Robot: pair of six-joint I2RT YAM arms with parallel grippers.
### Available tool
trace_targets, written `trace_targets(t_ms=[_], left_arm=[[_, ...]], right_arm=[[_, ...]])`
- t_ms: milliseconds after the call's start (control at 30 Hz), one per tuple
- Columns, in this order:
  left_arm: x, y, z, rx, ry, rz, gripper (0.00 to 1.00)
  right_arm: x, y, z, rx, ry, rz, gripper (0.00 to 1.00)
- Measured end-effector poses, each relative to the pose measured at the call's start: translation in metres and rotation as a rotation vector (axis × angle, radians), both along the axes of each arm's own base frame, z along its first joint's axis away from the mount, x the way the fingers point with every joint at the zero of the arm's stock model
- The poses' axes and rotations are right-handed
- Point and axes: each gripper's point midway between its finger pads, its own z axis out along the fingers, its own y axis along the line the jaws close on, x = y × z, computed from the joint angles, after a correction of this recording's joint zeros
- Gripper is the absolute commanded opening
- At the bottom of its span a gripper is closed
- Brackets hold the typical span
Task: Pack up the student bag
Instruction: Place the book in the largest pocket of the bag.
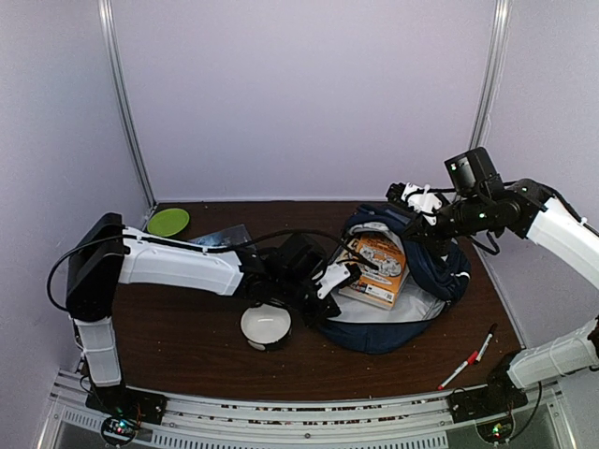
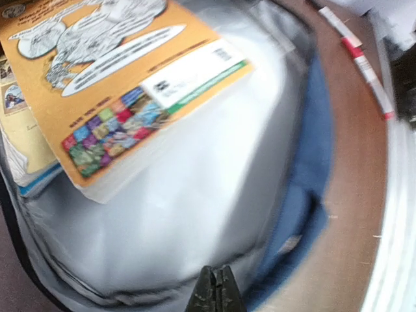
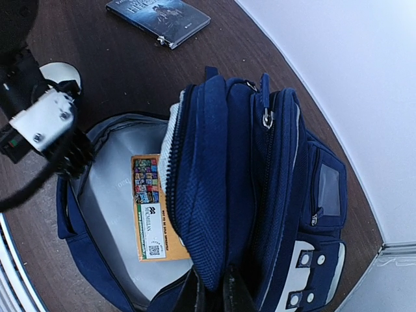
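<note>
The student bag (image 1: 379, 335) lies open on the right half of the table (image 1: 187, 327), grey lining up, with an orange book (image 1: 376, 267) resting inside it. My right gripper (image 3: 213, 286) is clamped on the bag's raised navy front section. My left gripper (image 2: 214, 292) hangs over the lining, jaws pressed together, and I see nothing between them. A white bowl (image 1: 266, 325) sits just beside the bag's left edge. A red-and-white marker and a black-and-white one lie near the front right.

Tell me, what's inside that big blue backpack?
Inside the backpack, an orange-covered book lies on grey lining, with a paler book partly beneath it. Its folded blue front hides the rest of the interior.
</note>
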Motion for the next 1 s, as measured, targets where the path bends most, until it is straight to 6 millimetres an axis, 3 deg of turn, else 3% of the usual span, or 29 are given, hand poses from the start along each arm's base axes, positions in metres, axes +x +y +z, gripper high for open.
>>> trace_targets(t_ms=[100,300,467,567,700,867,933,1000], left_arm=[[0.02,-0.006,-0.018,0.071,-0.057,-0.002,0.0],[0.056,-0.03,-0.029,0.123,-0.166,0.002,0.0],[0.076,-0.041,-0.027,0.136,-0.209,0.028,0.0],[0.1,-0.049,-0.019,0.114,-0.232,0.079,0.0],[0.126,-0.045,-0.013,0.094,-0.238,0.155,0.0],[0.126,-0.043,-0.017,0.07,-0.217,0.158,0.0],[0.114,-0.035,-0.025,0.073,-0.208,0.144,0.0],[0.098,-0.018,-0.033,0.096,-0.194,0.13,0.09]], right_arm=[[-0.001,0.001,0.0,0.005,0.006,0.009,0.0],[-0.009,0.005,-0.003,0.016,0.035,0.044,0.0],[-0.013,0.007,-0.005,0.023,0.05,0.063,0.0],[-0.016,0.008,-0.009,0.025,0.061,0.073,0.0],[-0.02,0.007,-0.011,0.024,0.057,0.091,0.0],[-0.02,0.008,-0.017,0.02,0.049,0.1,0.0],[-0.021,0.008,-0.022,0.016,0.055,0.106,0.0],[-0.024,0.008,-0.027,0.007,0.062,0.12,0.0]])
